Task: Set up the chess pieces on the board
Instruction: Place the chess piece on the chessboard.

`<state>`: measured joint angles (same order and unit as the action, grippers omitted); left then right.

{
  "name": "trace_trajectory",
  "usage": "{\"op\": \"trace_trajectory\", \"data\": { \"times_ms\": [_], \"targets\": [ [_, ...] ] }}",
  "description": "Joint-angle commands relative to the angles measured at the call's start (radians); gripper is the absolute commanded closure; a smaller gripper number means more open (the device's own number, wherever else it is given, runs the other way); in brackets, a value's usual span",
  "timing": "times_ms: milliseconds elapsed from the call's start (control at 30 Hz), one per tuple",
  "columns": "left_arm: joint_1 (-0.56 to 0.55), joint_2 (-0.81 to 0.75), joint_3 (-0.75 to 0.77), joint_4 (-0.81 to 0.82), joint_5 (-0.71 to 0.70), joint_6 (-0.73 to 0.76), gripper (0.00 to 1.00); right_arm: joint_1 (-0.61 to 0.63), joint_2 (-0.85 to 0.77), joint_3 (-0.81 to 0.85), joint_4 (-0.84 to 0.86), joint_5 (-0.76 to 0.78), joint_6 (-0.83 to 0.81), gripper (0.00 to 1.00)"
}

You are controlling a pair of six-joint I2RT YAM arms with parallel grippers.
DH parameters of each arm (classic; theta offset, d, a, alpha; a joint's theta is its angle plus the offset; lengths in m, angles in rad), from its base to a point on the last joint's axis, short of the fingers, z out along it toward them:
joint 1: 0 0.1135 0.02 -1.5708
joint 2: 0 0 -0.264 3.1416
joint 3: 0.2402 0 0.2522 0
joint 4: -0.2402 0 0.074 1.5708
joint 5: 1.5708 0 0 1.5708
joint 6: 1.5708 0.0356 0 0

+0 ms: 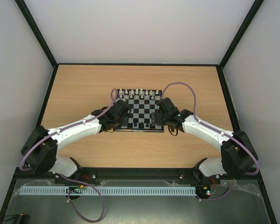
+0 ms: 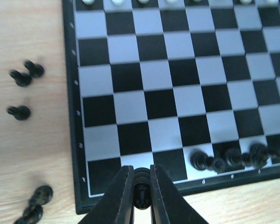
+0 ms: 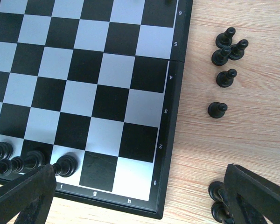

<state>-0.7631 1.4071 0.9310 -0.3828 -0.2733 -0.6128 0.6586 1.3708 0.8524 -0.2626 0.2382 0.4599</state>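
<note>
The job looks to be past halfway. The board (image 1: 139, 111) lies mid-bench (image 1: 84, 84), with white pieces (image 1: 137, 92) lined along its 12 o'clock edge. Of the black chess pieces (image 2: 233, 157), only a small cluster stands on the 6 o'clock row. They are side by side, one per square, and the count is hard to tell.

The left fingers (image 2: 123, 196) are narrow, pinching a single chess piece (image 2: 141, 184) at the board's 6 o'clock edge, toward its 9 o'clock corner. The right fingers (image 3: 23, 196) stand wide, holding nothing, by the opposite near corner.

Still to place are the loose pieces (image 2: 19, 112) on the bench at 9 o'clock of the board. The other strays (image 3: 225, 78) lie at 3 o'clock.
</note>
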Motion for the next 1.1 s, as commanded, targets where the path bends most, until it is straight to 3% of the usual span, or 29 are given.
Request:
{"op": "trace_trajectory", "data": {
  "times_ms": [0, 1067],
  "targets": [
    [-0.043, 0.067, 0.012, -0.046, 0.018, -0.02, 0.95, -0.01, -0.019, -0.017, -0.023, 0.021, 0.003, 0.01],
    [-0.093, 0.262, 0.08, 0.053, 0.031, -0.021, 0.95, -0.011, -0.006, -0.018, -0.018, 0.013, -0.003, 0.01]
  ]
}}
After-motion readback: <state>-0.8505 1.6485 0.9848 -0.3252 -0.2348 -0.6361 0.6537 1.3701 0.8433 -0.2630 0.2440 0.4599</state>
